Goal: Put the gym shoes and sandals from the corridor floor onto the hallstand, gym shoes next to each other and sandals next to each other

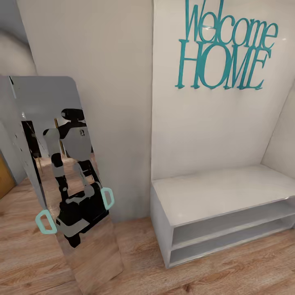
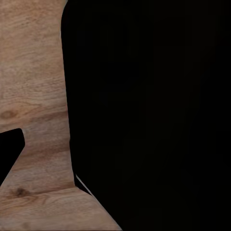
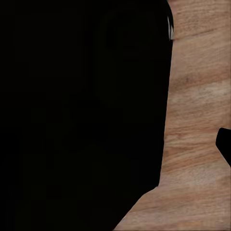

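Note:
The hallstand, a wide pale grey bench with two low open shelves, stands against the wall at the right of the head view, its shelves and top bare. Its tall back panel carries teal "Welcome HOME" lettering. The gym shoes and the sandals are out of view. The light wood-plank corridor floor runs in front of the rack. Both wrist views look down on the same planks past large black shapes of the robot's own body.
A tall frameless mirror leans against the wall at the left, reflecting the dark robot. Two teal loops sit at its edges. A plain pale wall separates mirror and rack. An orange-brown panel shows at far left.

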Motion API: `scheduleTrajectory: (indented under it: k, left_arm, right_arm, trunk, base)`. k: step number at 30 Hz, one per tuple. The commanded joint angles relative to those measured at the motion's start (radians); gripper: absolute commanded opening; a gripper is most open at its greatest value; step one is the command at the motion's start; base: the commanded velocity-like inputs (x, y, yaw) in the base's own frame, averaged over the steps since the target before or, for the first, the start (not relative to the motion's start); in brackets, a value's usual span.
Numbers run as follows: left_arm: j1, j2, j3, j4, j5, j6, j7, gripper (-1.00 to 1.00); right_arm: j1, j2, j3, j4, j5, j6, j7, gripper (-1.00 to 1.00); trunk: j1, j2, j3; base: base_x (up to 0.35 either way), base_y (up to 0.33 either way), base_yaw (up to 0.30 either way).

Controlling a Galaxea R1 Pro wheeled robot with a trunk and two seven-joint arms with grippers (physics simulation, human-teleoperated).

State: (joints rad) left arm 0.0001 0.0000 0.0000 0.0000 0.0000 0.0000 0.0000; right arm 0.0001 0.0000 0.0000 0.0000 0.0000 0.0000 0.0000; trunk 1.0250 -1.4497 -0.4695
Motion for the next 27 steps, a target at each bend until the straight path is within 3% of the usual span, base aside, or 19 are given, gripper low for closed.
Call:
scheduleTrajectory:
  k: [1, 6, 27]
  left_arm:
    - [0.0, -0.001, 0.005, -0.006, 0.005, -0.006, -0.002, 1.0]
    - [0.0, -0.001, 0.003, -0.015, 0.001, -0.006, -0.001, 1.0]
    - [0.0, 0.0, -0.003, -0.018, -0.003, -0.006, -0.001, 1.0]
  right_arm:
    - [-0.006, 0.006, 0.0, -0.006, 0.002, -0.006, -0.002, 1.0]
    - [-0.008, 0.034, 0.003, -0.034, 0.003, -0.01, -0.003, 1.0]
    - [-0.008, 0.037, 0.005, -0.038, 0.003, -0.004, -0.003, 1.0]
  trunk:
    - [0.0, 0.0, 0.0]
    - [0.0, 0.0, 0.0]
    - [0.0, 0.0, 0.0]
  base:
    - [0.0, 0.0, 0.0]
    - [0.0, 0.0, 0.0]
    - [0.0, 0.0, 0.0]
